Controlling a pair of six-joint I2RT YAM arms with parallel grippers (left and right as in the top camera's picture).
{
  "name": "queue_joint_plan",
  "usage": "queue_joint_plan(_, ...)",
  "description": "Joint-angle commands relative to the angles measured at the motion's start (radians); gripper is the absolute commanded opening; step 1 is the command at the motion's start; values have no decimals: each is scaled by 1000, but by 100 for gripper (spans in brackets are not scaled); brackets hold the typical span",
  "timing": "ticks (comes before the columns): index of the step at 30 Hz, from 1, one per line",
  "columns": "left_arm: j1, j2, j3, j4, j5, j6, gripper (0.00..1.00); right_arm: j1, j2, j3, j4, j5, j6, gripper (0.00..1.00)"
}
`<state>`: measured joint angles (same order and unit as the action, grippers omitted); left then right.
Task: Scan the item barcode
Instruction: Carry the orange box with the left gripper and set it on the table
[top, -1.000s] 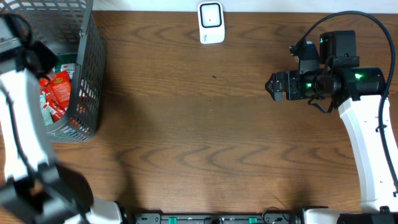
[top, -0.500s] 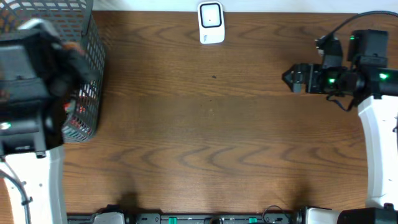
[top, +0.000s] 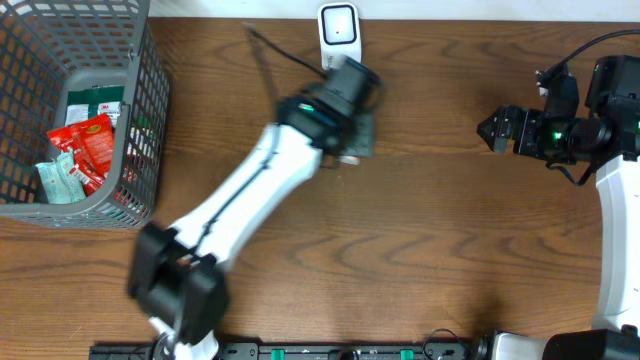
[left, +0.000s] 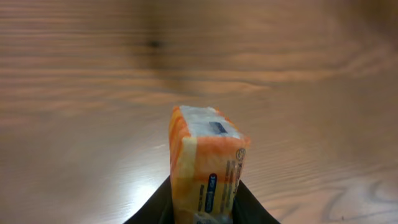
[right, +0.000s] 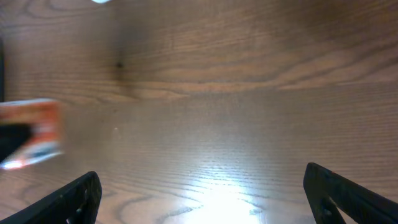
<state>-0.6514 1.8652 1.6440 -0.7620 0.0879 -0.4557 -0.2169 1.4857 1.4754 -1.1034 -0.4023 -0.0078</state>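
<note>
My left gripper (left: 204, 208) is clamped on the orange packet (left: 208, 165). My two dark fingers (left: 252, 208) press on its sides, down at its low end. The packet stands up tall over the brown table (left: 74, 124) and does not touch it. It has a clear white end on top with a little blue mark, and small print down one side.

From above, my left arm (top: 250, 190) reaches far across the table. Its end is close to the white scanner (top: 338, 38) at the far edge, so the packet is near the scanner too. My own arm hides the packet from up there.

My right gripper (right: 200, 174) is spread wide, with nothing in it. It waits off to the right side, well apart from the scanner. It can see the packet (right: 34, 134) as an orange blur.

The gray basket (top: 140, 100) sits in the far left corner. Red packets (top: 95, 140) lie inside it.
</note>
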Motion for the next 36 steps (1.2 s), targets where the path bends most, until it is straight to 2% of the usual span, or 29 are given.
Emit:
queue_joint_plan(1, -79, 86, -6, 55, 17, -14, 24, -4, -14, 3, 0, 16, -8, 99)
queue_joint_plan(8, -183, 248, -6, 159, 17, -13, 24, -4, -14, 2, -9, 16, -8, 99)
queue_joint_plan(14, -197, 288, -6, 189, 17, -13, 25, -4, -14, 2, -10, 16, -8, 99)
queue_joint_plan(16, -197, 297, -6, 189, 17, -13, 38, -4, -14, 2, -13, 16, -8, 99)
queue_joint_plan(17, -197, 300, -6, 188, 17, -13, 39, -4, -14, 2, -13, 16, -8, 99)
queue_joint_plan(20, -197, 303, -6, 189, 17, -13, 69, -4, -14, 2, -15, 16, -8, 99)
queue_joint_plan(23, -196, 299, -5, 192, 17, 11, 81, -4, -14, 2, -15, 15, -8, 99)
queue_joint_plan(28, -184, 236, 28, 166, 5, 101, 84, -4, -14, 2, -4, -13, 39, 99)
queue_joint_plan(33, -126, 80, 74, 43, -70, 146, 84, -4, -14, 2, -10, -23, 39, 99)
queue_joint_plan(36, -43, -53, 129, -63, -81, 171, 84, -3, -14, 2, -13, -22, 130, 99)
